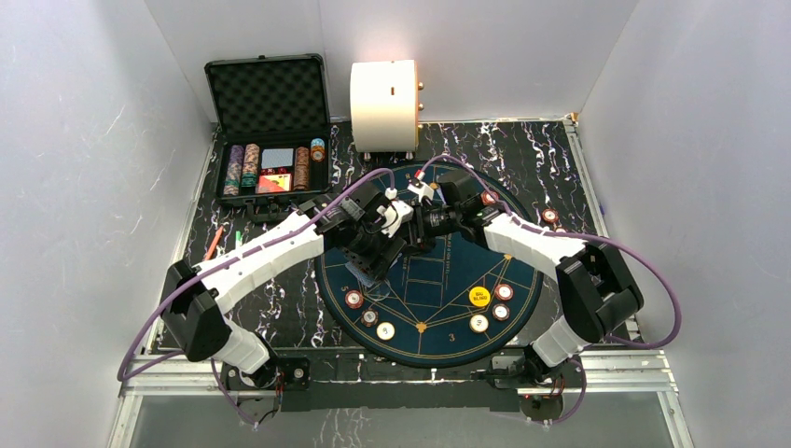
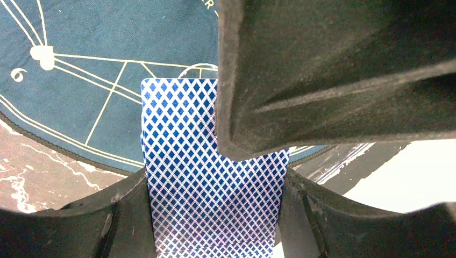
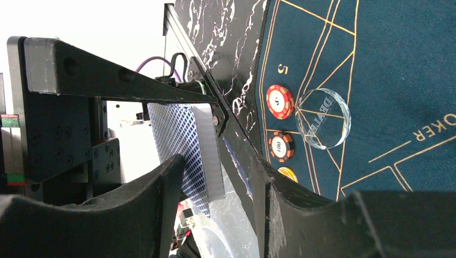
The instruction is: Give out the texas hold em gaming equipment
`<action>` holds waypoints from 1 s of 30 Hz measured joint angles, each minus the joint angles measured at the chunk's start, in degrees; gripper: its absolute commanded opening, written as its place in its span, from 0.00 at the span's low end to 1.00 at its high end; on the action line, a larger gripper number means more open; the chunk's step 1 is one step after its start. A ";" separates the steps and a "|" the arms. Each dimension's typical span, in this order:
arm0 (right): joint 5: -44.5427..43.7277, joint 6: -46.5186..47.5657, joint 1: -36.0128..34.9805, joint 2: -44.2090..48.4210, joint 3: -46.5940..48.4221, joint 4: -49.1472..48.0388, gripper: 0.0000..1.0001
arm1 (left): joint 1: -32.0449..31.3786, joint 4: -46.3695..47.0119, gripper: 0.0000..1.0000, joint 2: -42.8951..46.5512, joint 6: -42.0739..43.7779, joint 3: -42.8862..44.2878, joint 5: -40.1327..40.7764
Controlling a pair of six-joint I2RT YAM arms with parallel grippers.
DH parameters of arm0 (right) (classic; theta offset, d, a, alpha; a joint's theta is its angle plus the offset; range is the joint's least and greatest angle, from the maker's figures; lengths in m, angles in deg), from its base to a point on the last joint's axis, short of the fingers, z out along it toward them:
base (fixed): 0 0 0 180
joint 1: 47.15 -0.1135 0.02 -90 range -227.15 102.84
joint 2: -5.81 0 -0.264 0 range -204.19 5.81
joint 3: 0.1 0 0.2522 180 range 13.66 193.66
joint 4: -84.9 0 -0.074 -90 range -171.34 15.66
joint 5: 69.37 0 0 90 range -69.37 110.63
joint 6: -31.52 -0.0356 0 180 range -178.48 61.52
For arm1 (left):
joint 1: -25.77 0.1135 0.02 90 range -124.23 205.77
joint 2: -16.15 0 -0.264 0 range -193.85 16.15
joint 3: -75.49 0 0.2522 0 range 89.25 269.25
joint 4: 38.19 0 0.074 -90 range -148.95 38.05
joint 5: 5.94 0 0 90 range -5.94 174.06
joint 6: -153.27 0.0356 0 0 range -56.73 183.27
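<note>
A deck of blue-backed playing cards point(image 2: 183, 150) sits upright between my left gripper's point(image 2: 215, 209) fingers, which are shut on its long edges over the round blue poker mat point(image 1: 438, 280). My right gripper point(image 3: 218, 177) straddles the same deck point(image 3: 177, 129) from the other side. One finger lies flat on the card back, and clear plastic shows by the other, so its grip is unclear. Red-and-white chips point(image 1: 354, 299) and cream chips point(image 1: 385, 329) lie along the mat's near rim. A yellow button point(image 1: 478, 298) rests near seat 3, and a clear dealer puck point(image 3: 322, 118) near seat 5.
The open black foam-lined case point(image 1: 270, 121) stands at the back left with chip stacks in its tray. A big cream cylinder point(image 1: 384, 105) stands behind the mat. Two more chips point(image 1: 550, 217) lie at the mat's right edge. Both arms point(image 1: 280, 247) cross the mat's middle.
</note>
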 measured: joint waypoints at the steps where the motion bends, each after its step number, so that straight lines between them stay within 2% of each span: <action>1: -0.02 0.09 0.09 0.11 0.00 0.28 0.56 | 0.00 0.00 0.00 0.02 0.00 0.00 0.00; 12: -0.20 0.98 1.25 1.29 0.00 2.14 0.54 | 0.00 -0.02 0.00 0.22 0.00 0.00 0.00; 30: -0.20 2.49 2.12 2.25 1.46 5.16 0.42 | 0.00 -0.04 0.00 0.22 0.00 0.00 -0.02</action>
